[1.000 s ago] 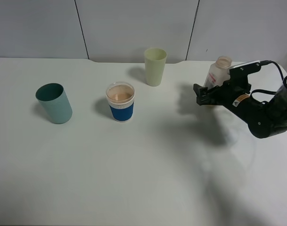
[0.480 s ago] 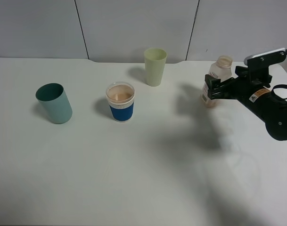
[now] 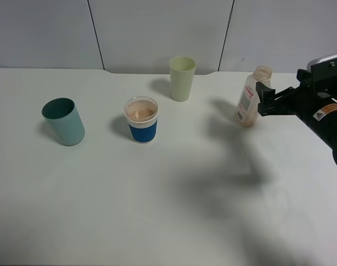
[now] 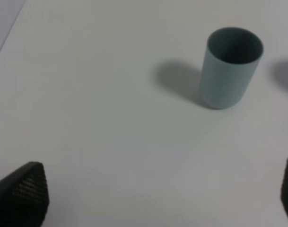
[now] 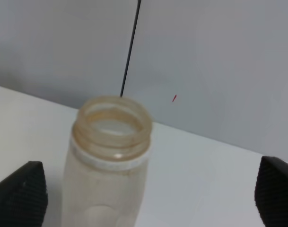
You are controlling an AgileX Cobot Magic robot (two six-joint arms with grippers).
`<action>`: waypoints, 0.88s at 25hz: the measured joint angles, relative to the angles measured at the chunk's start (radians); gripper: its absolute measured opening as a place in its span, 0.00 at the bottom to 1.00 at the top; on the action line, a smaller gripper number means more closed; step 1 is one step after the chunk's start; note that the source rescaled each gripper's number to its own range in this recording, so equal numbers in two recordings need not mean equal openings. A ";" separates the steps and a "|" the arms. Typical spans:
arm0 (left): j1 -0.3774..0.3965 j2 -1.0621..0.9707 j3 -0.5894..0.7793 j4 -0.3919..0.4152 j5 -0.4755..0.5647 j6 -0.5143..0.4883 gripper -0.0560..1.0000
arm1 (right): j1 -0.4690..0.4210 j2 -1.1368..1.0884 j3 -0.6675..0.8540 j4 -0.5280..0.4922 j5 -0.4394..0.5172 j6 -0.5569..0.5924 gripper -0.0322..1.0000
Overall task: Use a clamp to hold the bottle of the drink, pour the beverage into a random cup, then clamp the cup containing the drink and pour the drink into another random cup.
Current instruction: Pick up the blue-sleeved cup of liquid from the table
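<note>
looking from the left, the left gripper [image 4: 155, 196] hung above the table [image 4: 87, 118] with its fingers wide apart and nothing between them. the teal cup [image 3: 63, 121] stood upright near it and seemed empty.

next came the blue cup [image 3: 141, 119], which held the tan drink almost up to the rim. i judged this to be the main danger. a hard squeeze could bend the wall and push the drink over the edge, and a fast lift or tilt could do the same. a grip too low or too weak could let the heavy cup slip.

the green cup [image 3: 182, 78] stood behind it, well apart, so the full cup had some way to travel before pouring, and a bad aim would wet the table.

on the right the bottle [image 3: 253, 97] stood upright without a cap and looked nearly empty. the right gripper [image 3: 266, 100] was just beside it, fingers spread on both sides and not touching it. the bottle was probably light, so a small sideways move of a finger could knock it over.
</note>
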 joint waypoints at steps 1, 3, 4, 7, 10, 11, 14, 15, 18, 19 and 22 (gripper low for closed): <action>0.000 0.000 0.000 0.000 0.000 0.000 1.00 | 0.000 -0.013 0.008 0.001 0.000 0.000 0.78; 0.000 0.000 0.000 0.000 0.000 0.000 1.00 | 0.000 -0.044 0.026 0.005 0.000 0.000 0.78; 0.000 0.000 0.000 0.000 0.000 0.000 1.00 | 0.000 -0.058 0.032 0.008 0.000 0.000 0.78; 0.000 0.000 0.000 0.000 0.000 0.000 1.00 | 0.000 -0.109 0.054 0.015 0.002 0.000 0.78; 0.000 0.000 0.000 0.000 0.000 0.000 1.00 | 0.000 -0.185 0.063 0.033 0.006 0.022 0.82; 0.000 0.000 0.000 0.000 0.000 0.000 1.00 | 0.000 -0.274 0.064 0.050 0.058 0.047 0.90; 0.000 0.000 0.000 0.000 0.000 0.000 1.00 | 0.000 -0.408 0.066 0.095 0.206 0.077 0.98; 0.000 0.000 0.000 0.000 0.000 0.000 1.00 | 0.000 -0.451 0.066 0.104 0.253 0.075 0.99; 0.000 0.000 0.000 0.000 0.000 0.000 1.00 | 0.000 -0.562 0.066 0.122 0.394 0.015 1.00; 0.000 0.000 0.000 0.000 0.000 0.000 1.00 | 0.000 -0.602 0.066 0.125 0.437 -0.006 1.00; 0.000 0.000 0.000 0.000 0.000 0.000 1.00 | 0.000 -0.674 0.066 0.130 0.534 -0.038 1.00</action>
